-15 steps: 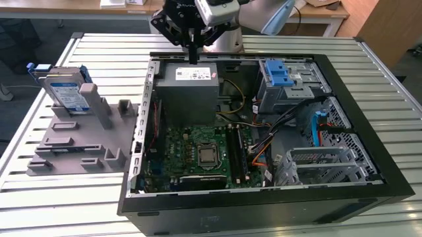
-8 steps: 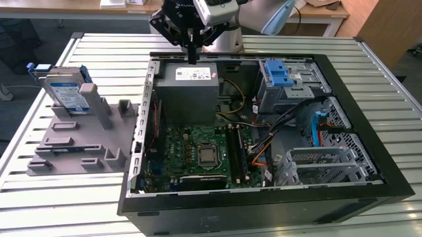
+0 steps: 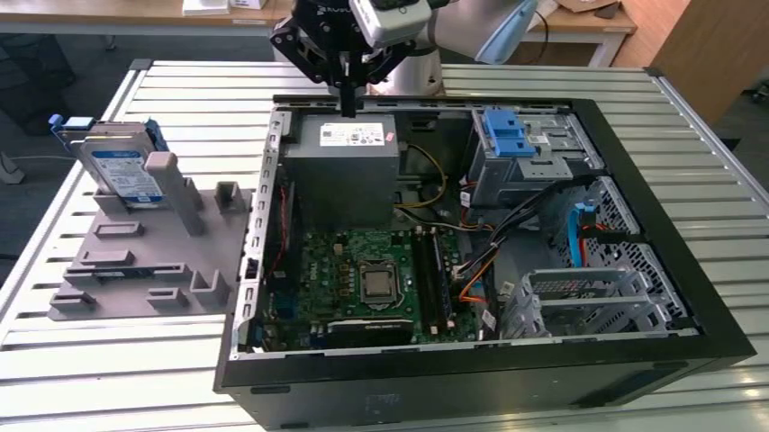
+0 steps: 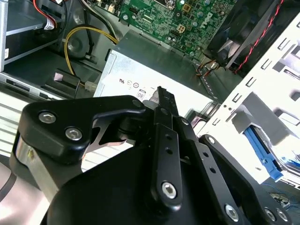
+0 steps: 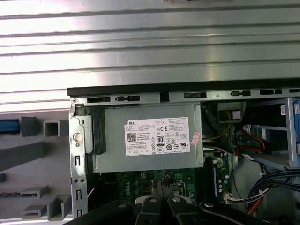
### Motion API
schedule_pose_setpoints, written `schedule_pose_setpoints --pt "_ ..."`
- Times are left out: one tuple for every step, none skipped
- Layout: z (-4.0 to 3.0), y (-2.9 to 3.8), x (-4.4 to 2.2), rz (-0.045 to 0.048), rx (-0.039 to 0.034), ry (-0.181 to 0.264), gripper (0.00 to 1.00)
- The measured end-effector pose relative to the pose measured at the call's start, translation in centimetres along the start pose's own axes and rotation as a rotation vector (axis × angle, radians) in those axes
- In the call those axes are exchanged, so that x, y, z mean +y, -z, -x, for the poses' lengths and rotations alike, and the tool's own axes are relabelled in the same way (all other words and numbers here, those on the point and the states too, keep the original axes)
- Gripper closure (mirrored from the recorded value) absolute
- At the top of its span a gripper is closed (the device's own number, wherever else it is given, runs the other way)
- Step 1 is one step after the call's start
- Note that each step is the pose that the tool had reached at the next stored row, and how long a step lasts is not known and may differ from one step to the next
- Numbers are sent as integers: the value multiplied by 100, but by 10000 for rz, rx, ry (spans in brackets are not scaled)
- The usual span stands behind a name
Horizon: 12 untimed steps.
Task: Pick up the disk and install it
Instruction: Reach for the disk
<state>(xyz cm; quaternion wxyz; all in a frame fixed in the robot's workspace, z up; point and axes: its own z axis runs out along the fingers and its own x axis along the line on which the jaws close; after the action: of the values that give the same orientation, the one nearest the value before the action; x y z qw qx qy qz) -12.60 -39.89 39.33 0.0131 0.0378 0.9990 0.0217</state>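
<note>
The disk (image 3: pixel 122 173) stands upright on edge in the grey fixture plate (image 3: pixel 144 270) on the exterior view's left, outside the open computer case (image 3: pixel 481 378). Its blue-and-white label faces the camera, and the blue bracket shows at its top. My gripper (image 3: pixel 348 106) hangs over the far end of the case, just above the grey power-supply box (image 3: pixel 346 171). Its fingers are shut together with nothing between them. In both wrist views the closed fingertips (image 4: pixel 161 93) (image 5: pixel 161 185) point at the power-supply box (image 5: pixel 150 143). The disk is well off to the side of the gripper.
The case lies open on a slatted metal table (image 3: pixel 577 81). Inside are the motherboard (image 3: pixel 373 279), a blue-latched drive bay (image 3: pixel 511 135), metal drive cages (image 3: pixel 589 301) and loose cables (image 3: pixel 481 270). The fixture's upright posts (image 3: pixel 168 193) stand beside the disk.
</note>
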Motion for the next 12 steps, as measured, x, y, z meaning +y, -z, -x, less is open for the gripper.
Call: schedule_pose_setpoints --pt "-1 0 0 0 0 -1 89" --pt "-8 0 -1 0 0 -2 89" --pt "-10 0 -1 0 0 -1 89" --pt "-11 0 -1 0 0 -1 89" --pt "-14 0 -1 0 0 -2 89" --pt "-16 0 -1 1 0 -2 89" --pt "-18 0 -1 0 0 -2 89" --pt "-20 0 -1 0 0 -1 89" --pt "-22 0 -2 0 0 -2 89" --pt "-25 0 -2 0 0 -2 89" --pt "-27 0 -2 0 0 -2 89" --pt "-29 0 -2 0 0 -1 89"
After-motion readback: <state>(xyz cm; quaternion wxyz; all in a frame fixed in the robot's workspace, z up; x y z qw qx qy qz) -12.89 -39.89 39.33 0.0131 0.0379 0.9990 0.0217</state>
